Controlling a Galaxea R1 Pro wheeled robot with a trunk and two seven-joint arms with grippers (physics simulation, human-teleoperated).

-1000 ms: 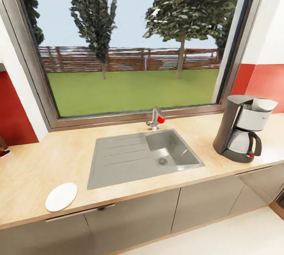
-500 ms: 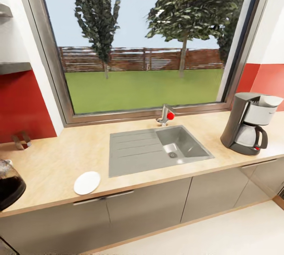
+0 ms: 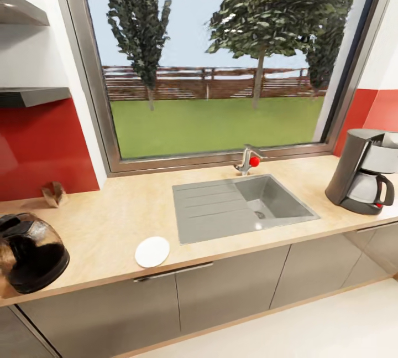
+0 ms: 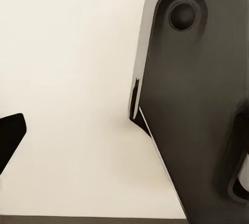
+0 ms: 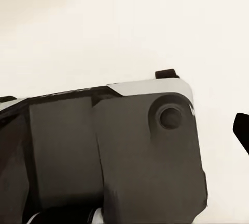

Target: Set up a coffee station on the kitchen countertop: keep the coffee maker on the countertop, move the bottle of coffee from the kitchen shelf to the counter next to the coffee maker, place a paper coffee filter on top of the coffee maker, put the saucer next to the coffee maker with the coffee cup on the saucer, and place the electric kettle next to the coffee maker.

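Countertop scene with your coffee maker (image 3: 365,172) at the far right end and the saucer (image 3: 152,252) near the front edge.

Your wrist views show dark robot body panels over a pale floor, so you cannot tell how wide either claw stands or whether it holds anything. On the wooden countertop (image 3: 110,219), the black and grey coffee maker stands upright with its carafe in place, well apart from the white saucer, which lies flat just left of the grey sink (image 3: 243,208). A dark, round electric kettle (image 3: 30,253) sits at the counter's left end. A red-knobbed faucet (image 3: 249,160) stands behind the sink, under the window (image 3: 215,59).
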